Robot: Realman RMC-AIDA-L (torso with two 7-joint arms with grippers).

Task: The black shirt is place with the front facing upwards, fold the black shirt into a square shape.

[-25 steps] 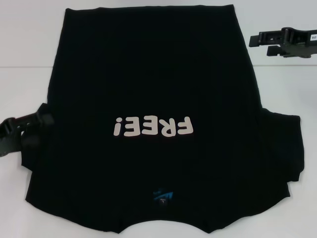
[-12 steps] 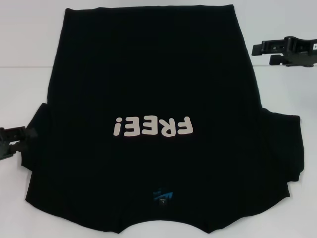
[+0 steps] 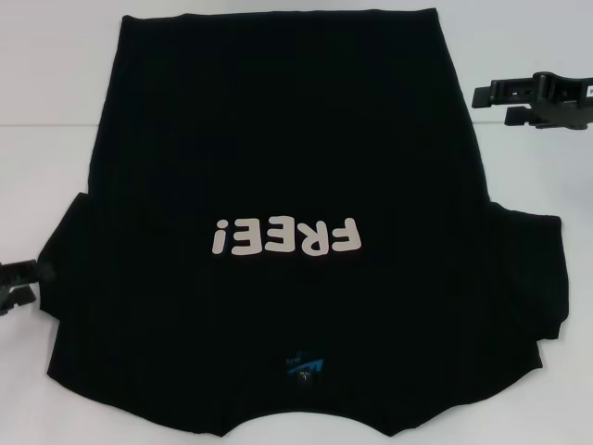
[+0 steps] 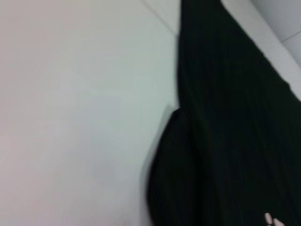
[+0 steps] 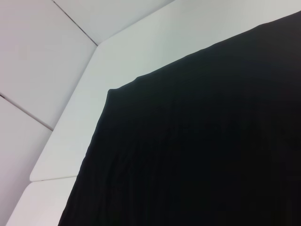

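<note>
The shirt (image 3: 287, 222) lies flat, print up, filling the frame's centre. My left gripper (image 3: 17, 286), at the left edge by a sleeve, and right gripper (image 3: 519, 100), upper right, both open, hold nothing, ready for side folds.

White table (image 3: 56, 102), pale tiled floor (image 5: 33, 52)

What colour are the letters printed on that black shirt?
White: the FREE! lettering on the black shirt shows best in the head view.
</note>
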